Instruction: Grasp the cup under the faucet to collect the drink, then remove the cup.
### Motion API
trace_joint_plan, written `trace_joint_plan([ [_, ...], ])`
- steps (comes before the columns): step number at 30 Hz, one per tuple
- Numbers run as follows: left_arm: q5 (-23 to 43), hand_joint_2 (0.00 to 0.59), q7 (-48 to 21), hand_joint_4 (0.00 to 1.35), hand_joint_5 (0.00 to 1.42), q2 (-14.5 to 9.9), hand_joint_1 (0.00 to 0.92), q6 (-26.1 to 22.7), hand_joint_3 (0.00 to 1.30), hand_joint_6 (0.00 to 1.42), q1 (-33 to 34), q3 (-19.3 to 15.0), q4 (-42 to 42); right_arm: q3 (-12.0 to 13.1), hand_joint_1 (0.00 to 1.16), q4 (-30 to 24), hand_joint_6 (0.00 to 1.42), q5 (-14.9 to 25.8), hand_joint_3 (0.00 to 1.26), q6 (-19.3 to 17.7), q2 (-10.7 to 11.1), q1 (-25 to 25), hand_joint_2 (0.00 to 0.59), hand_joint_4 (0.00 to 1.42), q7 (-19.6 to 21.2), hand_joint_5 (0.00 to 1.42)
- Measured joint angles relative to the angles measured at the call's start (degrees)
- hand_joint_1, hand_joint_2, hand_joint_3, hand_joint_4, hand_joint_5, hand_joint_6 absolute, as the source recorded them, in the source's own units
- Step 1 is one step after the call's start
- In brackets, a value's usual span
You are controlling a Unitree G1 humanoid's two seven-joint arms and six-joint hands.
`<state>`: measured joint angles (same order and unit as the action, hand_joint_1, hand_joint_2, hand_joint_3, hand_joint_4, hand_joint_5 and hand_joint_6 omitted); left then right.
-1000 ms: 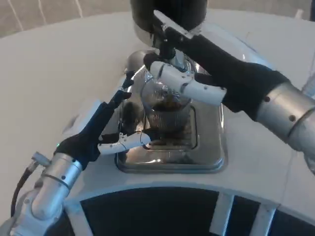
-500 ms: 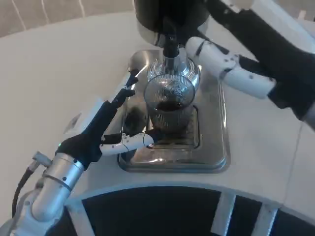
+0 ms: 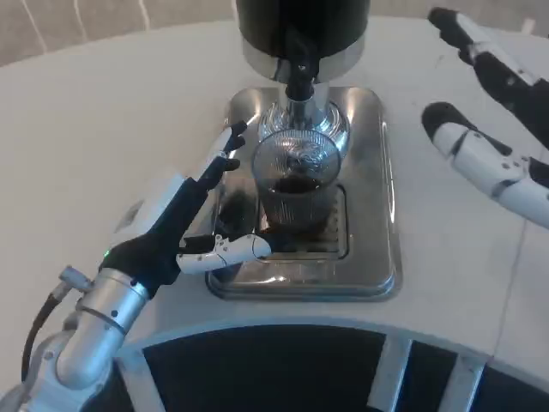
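A ribbed clear cup (image 3: 294,184) with dark drink in its lower part stands upright on the grate of a shiny metal drip tray (image 3: 375,232), right under the black faucet (image 3: 298,81). My left hand (image 3: 184,210) lies just left of the cup with its fingers spread. The upper fingertips (image 3: 230,144) are close to the rim, and the thumb (image 3: 240,249) reaches toward the cup's base. I cannot see a firm grip on the cup. My right hand (image 3: 489,159) hovers at the far right, clear of the dispenser, with its fingers apart and holding nothing.
The black and chrome dispenser body (image 3: 300,26) rises behind the cup at the top centre. The white table (image 3: 103,112) spreads out to the left. Its curved front edge (image 3: 283,330) runs below the tray.
My right hand has left the faucet and dispenser top and drawn back to the right. The left hand and the cup have stayed put.
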<state>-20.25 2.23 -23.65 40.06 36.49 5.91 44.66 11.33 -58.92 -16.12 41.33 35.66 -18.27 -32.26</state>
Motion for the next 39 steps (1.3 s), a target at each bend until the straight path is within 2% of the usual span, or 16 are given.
trace_joint_plan([
  [4, 0.0, 0.053, 0.0, 0.05, 0.15, 0.3, 0.345, -0.2, 0.00, 0.12, 0.0, 0.1, 0.0, 1.8, 0.15, -0.1, 0.00, 0.8, 0.00, 0.1, 1.5, 2.1, 0.489, 0.00, -0.7, 0.00],
  [9, 0.0, 0.053, -0.2, 0.05, 0.15, 0.7, 0.345, -0.5, 0.00, 0.12, 0.2, 0.3, 0.0, 2.4, 0.15, -0.2, 0.00, 1.0, 0.00, -0.1, 1.6, 6.3, 0.489, 0.00, -1.2, 0.00],
  [13, -0.2, 0.055, -0.2, 0.05, 0.16, 1.3, 0.347, -1.1, 0.00, 0.13, 1.3, 0.4, 1.1, 2.3, 0.15, -0.2, 0.00, 0.9, 0.00, -2.6, 1.2, 11.2, 0.492, 0.00, -1.3, 0.00],
  [18, -0.4, 0.057, -0.2, 0.05, 0.17, 2.2, 0.351, -1.5, 0.00, 0.14, 3.7, 0.9, 3.8, 1.3, 0.16, -0.2, 0.00, 0.6, 0.00, -6.5, -0.3, 16.1, 0.495, 0.00, -1.3, 0.00],
  [23, -0.4, 0.057, 0.2, 0.05, 0.19, 2.6, 0.351, -1.5, 0.00, 0.15, 5.7, 1.4, 6.5, 0.8, 0.16, -0.2, 0.00, -2.4, 0.00, -11.9, -1.2, 18.2, 0.501, 0.00, -1.7, 0.00],
  [24, -0.5, 0.057, 0.2, 0.05, 0.19, 2.6, 0.351, -1.5, 0.00, 0.15, 6.5, 1.6, 7.3, 0.4, 0.16, -0.2, 0.00, -4.1, 0.00, -13.8, -1.2, 18.3, 0.502, 0.00, -2.8, 0.00],
  [28, -0.4, 0.057, 0.2, 0.05, 0.19, 2.8, 0.351, -1.4, 0.00, 0.15, 7.6, 1.8, 8.8, -0.4, 0.16, -0.2, 0.00, -8.6, 0.00, -16.8, -1.3, 18.3, 0.501, 0.00, -6.1, 0.00],
  [32, -0.4, 0.057, 0.2, 0.05, 0.19, 2.9, 0.351, -1.2, 0.00, 0.15, 8.7, 1.9, 10.2, -0.4, 0.16, -0.2, 0.00, -13.4, 0.00, -18.5, -3.5, 18.3, 0.497, 0.00, -10.2, 0.00],
  [36, -0.4, 0.057, 0.2, 0.05, 0.19, 2.9, 0.351, -0.9, 0.00, 0.15, 9.4, 1.9, 11.4, -0.5, 0.16, -0.2, 0.00, -19.2, 0.00, -24.1, -7.1, 18.7, 0.496, 0.00, -14.7, 0.00],
  [37, -0.4, 0.057, 0.2, 0.05, 0.19, 2.9, 0.351, -0.8, 0.00, 0.15, 9.5, 1.9, 11.6, -0.5, 0.16, -0.2, 0.00, -20.2, 0.00, -25.1, -8.0, 18.8, 0.496, 0.00, -15.3, 0.00],
  [39, -0.4, 0.058, 0.2, 0.05, 0.19, 3.0, 0.351, -0.4, 0.00, 0.15, 9.8, 1.9, 12.2, -0.2, 0.16, -0.2, 0.00, -23.6, 0.00, -29.3, -11.6, 19.8, 0.496, 0.00, -17.5, 0.00],
])
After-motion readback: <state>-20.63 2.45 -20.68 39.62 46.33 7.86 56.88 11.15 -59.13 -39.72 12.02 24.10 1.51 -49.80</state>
